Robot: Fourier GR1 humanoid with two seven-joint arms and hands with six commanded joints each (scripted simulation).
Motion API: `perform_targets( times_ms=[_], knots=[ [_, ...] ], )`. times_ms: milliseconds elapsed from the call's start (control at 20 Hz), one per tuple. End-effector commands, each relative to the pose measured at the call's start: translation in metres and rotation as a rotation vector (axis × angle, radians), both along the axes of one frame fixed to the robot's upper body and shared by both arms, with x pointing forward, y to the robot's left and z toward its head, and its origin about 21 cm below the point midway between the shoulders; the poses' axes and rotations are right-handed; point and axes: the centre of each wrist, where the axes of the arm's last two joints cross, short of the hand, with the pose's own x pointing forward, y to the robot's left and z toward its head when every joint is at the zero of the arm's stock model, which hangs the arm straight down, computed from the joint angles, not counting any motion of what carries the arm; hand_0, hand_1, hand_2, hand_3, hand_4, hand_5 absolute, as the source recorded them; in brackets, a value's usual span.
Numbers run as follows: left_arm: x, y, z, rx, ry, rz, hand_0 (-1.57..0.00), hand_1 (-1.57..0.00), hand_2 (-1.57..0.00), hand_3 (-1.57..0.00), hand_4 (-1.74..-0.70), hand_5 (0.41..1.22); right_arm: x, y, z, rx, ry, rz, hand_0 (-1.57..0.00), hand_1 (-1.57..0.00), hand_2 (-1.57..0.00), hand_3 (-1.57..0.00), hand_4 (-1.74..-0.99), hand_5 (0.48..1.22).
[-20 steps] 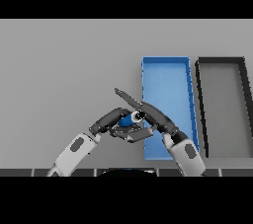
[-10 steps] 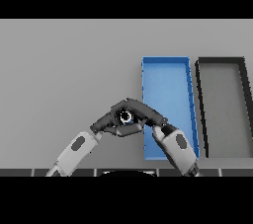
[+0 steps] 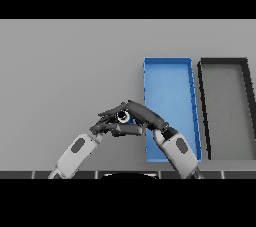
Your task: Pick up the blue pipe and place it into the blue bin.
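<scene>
Only a small round end of the blue pipe [image 3: 123,117] peeks out between my two hands, just left of the blue bin [image 3: 170,91]. My left hand [image 3: 104,127] reaches in from the lower left and wraps the pipe from below. My right hand [image 3: 149,117] comes from the lower right over the bin's near left corner, its fingers laid across the top of the pipe. My right hand is closed on it while my left hand is opening to let go, and the rest of the pipe is hidden.
A black bin [image 3: 225,101] stands right of the blue bin, parallel to it. Grey table [image 3: 65,71] stretches to the left and behind the hands.
The fingers of my right hand, spread apart a second ago, have folded in around the pipe. My right hand has shifted slightly left.
</scene>
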Motion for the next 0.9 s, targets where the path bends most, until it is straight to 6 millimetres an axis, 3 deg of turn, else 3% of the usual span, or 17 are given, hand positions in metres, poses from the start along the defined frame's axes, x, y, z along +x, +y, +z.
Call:
perform_targets(
  times_ms=[0, 150, 200, 300, 400, 500, 650, 850],
  knots=[
    [0.0011, 0.0051, -0.0017, 0.031, -0.036, -0.005, -1.16, -1.08, -0.98, -1.07, -1.54, 1.221, 0.0002, -0.0007, 0.0003, 0.012, 0.01, -0.001, -1.54, -1.54, -1.54, -1.53, -1.483, 1.179],
    [0.0049, 0.0077, -0.0014, 0.135, -0.095, -0.067, -0.59, -0.55, -0.5, -0.55, -1.22, 1.221, 0.0007, 0.0002, 0.0011, -0.022, 0.029, -0.007, -1.56, -1.56, -1.56, -1.55, -1.49, 1.199],
    [0.0045, 0.009, -0.0005, 0.145, -0.115, -0.081, -0.47, -0.44, -0.4, -0.44, -1.14, 1.187, -0.0032, -0.0016, 0.0009, -0.014, 0.021, 0.0, -1.56, -1.56, -1.56, -1.55, -1.491, 1.204],
    [0.0046, 0.0094, -0.0025, 0.15, -0.134, -0.075, -0.3, -0.28, -0.26, -0.28, -1.04, 1.02, -0.0021, -0.0035, 0.0017, -0.004, 0.021, 0.01, -1.56, -1.56, -1.56, -1.56, -1.493, 1.21],
    [0.0078, 0.012, -0.0053, 0.217, -0.107, -0.039, -0.19, -0.18, -0.16, -0.18, -0.97, 0.849, -0.0027, -0.0015, -0.0009, 0.019, -0.006, 0.025, -1.57, -1.57, -1.57, -1.56, -1.495, 1.214],
    [0.0072, 0.0122, -0.0077, 0.234, -0.095, -0.023, -0.12, -0.12, -0.1, -0.11, -0.91, 0.735, -0.004, 0.0006, 0.0013, 0.019, -0.022, 0.017, -1.57, -1.57, -1.57, -1.57, -1.496, 1.216],
    [0.0058, 0.0145, -0.0064, 0.232, -0.082, -0.019, -0.06, -0.06, -0.05, -0.06, -0.89, 0.638, -0.0058, 0.0036, 0.0032, 0.017, -0.026, 0.014, -1.57, -1.57, -1.57, -1.57, -1.493, 1.219],
    [0.007, 0.0129, -0.0065, 0.225, -0.03, -0.006, -0.03, -0.02, -0.02, -0.02, -0.89, 0.576, -0.0004, 0.0, 0.0022, 0.038, -0.006, 0.007, -1.57, -1.57, -1.57, -1.57, -1.489, 1.22]
  ],
)
